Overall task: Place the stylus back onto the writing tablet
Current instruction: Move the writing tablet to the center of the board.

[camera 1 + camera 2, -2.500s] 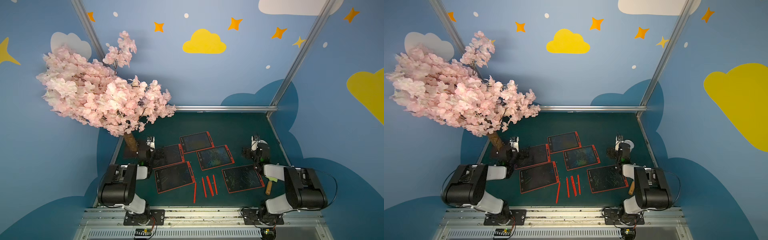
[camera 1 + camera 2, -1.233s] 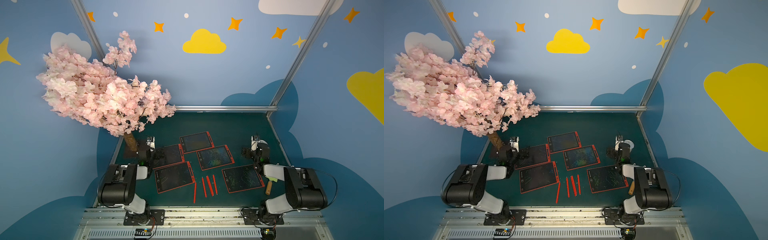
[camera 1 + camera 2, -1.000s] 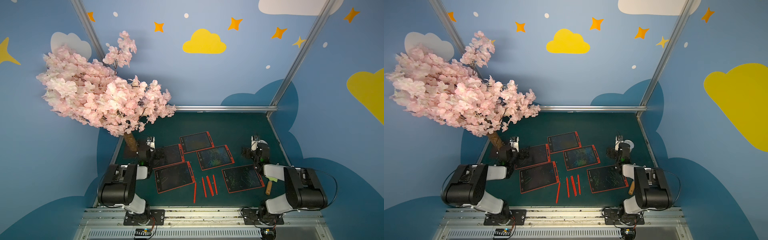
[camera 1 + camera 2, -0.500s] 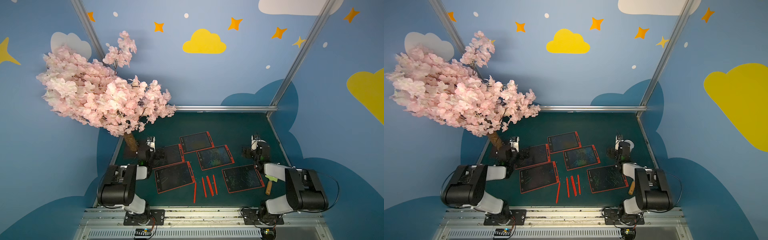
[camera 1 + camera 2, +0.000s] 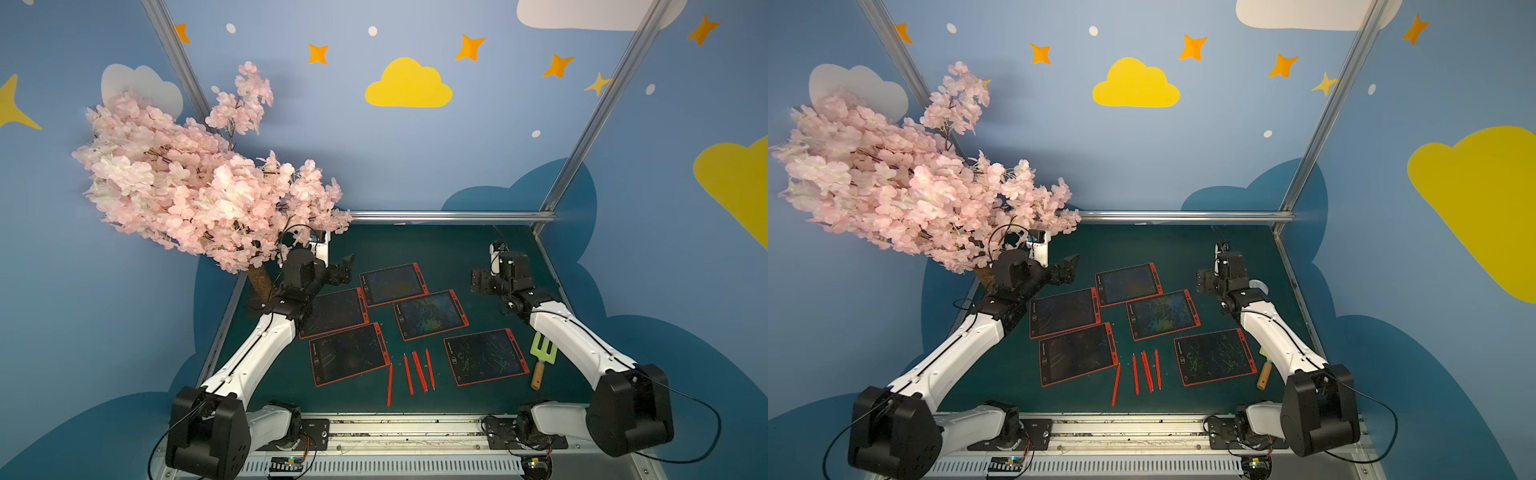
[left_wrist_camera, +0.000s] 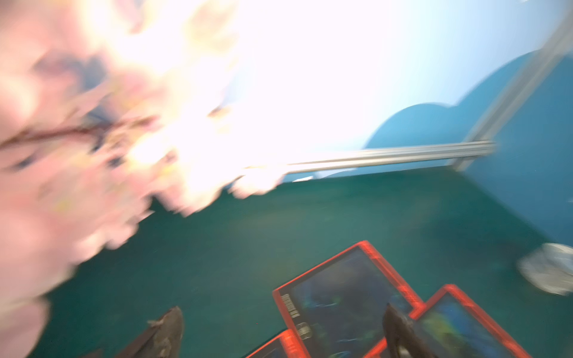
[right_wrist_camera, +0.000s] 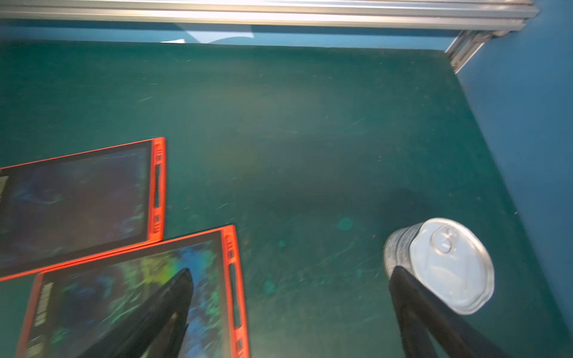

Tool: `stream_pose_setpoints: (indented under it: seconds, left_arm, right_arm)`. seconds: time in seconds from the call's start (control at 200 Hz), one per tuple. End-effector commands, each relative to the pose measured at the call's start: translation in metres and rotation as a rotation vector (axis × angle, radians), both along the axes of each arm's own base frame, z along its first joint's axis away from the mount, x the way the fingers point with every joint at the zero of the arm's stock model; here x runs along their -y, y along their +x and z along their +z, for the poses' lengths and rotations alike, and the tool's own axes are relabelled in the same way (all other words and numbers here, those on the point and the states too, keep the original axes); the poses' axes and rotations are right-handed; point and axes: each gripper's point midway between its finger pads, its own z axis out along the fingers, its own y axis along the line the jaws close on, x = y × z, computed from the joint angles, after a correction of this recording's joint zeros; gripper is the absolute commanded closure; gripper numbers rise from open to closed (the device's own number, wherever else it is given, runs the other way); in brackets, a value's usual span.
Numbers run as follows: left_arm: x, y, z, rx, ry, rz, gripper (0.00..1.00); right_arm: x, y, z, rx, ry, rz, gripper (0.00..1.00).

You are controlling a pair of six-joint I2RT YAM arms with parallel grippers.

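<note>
Both grippers are empty, fingers [image 6: 164, 334] spread wide: the left gripper [image 5: 343, 269] hovers upper left of the writing tablets [image 5: 430, 314], the right gripper [image 5: 478, 281] upper right. Several red styluses [image 5: 408, 374] lie on the worktop [image 5: 436, 249], lower middle of both top views, between two tablets. Left wrist view is blurred, blossoms [image 6: 62, 155] fill much of it; a right finger partly hides a can [image 7: 449, 263]

The green worktop [image 5: 436, 249] is carrying five red tablets [image 5: 430, 314], loose styluses [image 5: 408, 374] near its front edge, a spatula [image 5: 541, 360] and a can [image 7: 449, 263].
</note>
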Motion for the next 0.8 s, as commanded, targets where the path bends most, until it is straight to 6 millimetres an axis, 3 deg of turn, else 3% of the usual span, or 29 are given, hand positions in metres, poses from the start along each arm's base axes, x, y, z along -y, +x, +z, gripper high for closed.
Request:
stream_pose_setpoints:
  seconds: [0.0, 0.19, 0.33, 0.496, 0.651, 0.791]
  left_arm:
    - [0.041, -0.021, -0.004, -0.102, -0.037, -0.2, 0.01]
    - [0.101, -0.052, 0.006, -0.217, -0.074, -0.557, 0.01]
    - [0.134, -0.087, 0.015, -0.29, -0.16, -0.855, 0.01]
    - [0.147, -0.105, 0.012, -0.285, -0.14, -0.933, 0.01]
    - [0.152, -0.124, 0.006, -0.304, -0.095, -0.96, 0.01]
    - [0.152, -0.13, -0.005, -0.286, -0.012, -0.918, 0.01]
  right_arm:
    - [-0.009, -0.034, 0.012, -0.05, 0.061, 0.031, 0.02]
    - [-0.024, -0.065, 0.044, 0.047, 0.247, 0.114, 0.02]
    - [-0.032, -0.096, 0.056, -0.016, 0.305, 0.169, 0.03]
    - [-0.04, -0.123, 0.029, -0.171, 0.317, 0.173, 0.13]
    - [-0.065, -0.15, -0.006, -0.318, 0.343, 0.228, 0.38]
    - [-0.083, -0.17, -0.041, -0.43, 0.364, 0.234, 0.54]
